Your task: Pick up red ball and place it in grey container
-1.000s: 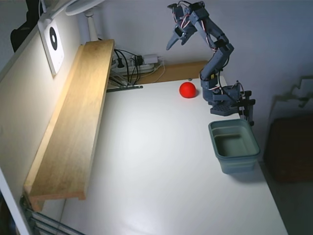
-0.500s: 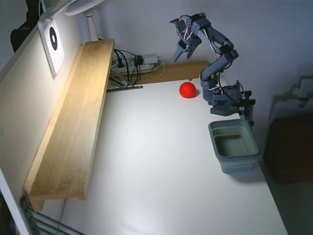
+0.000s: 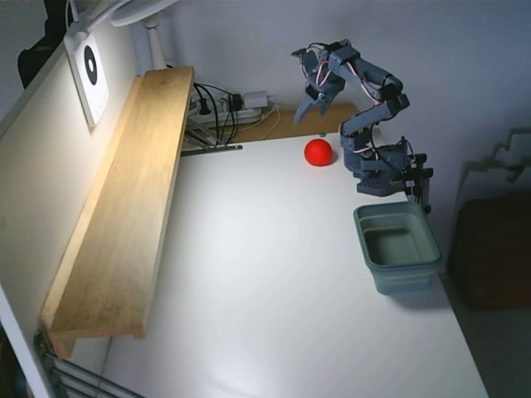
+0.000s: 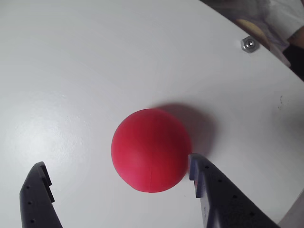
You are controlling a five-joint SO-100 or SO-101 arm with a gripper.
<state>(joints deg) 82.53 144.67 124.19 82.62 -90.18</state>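
above the red ball (image 4: 151,150) the gripper (image 4: 118,183) has dropped lower, spread wide and empty; the grab looks next, grey container (image 3: 398,246) waiting beside the arm's base.

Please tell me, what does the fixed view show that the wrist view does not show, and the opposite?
Only the fixed view shows the grey container, which looks empty, the wooden shelf along the wall, the cables and the whole arm, with the gripper raised above the ball. Only the wrist view clearly shows a small metal nut lying near the table edge, and that the open fingers are not gripping the ball. Both show the red ball resting on the white table.
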